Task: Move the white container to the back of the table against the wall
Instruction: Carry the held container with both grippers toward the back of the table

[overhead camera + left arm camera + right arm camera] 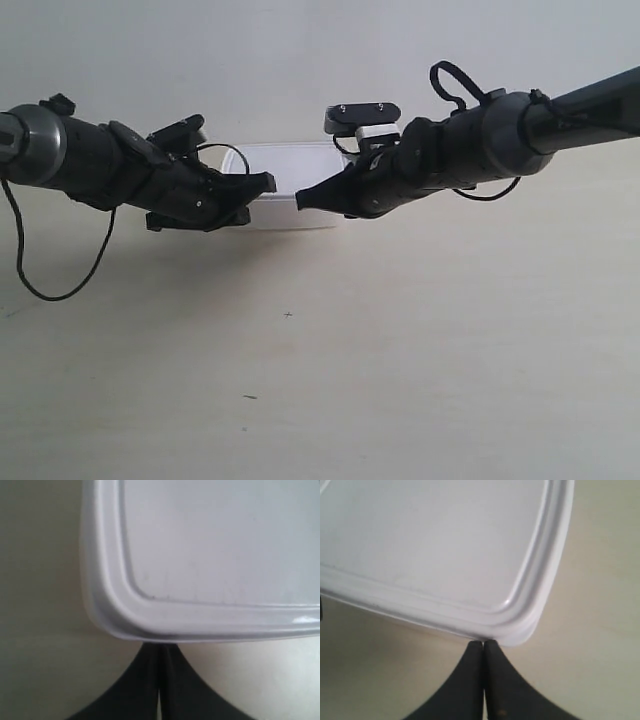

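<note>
The white container (285, 170) sits far back on the table (400, 350), close under the wall (300, 60); whether they touch, I cannot tell; my left gripper (160, 649) and right gripper (483, 644), jaws closed on nothing, meet its near edge; little pushing seems left.

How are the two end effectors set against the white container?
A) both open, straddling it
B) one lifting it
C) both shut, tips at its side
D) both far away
C: each wrist view shows the left end effector and right end effector pressed shut, tips meeting the white container under its rim.
</note>
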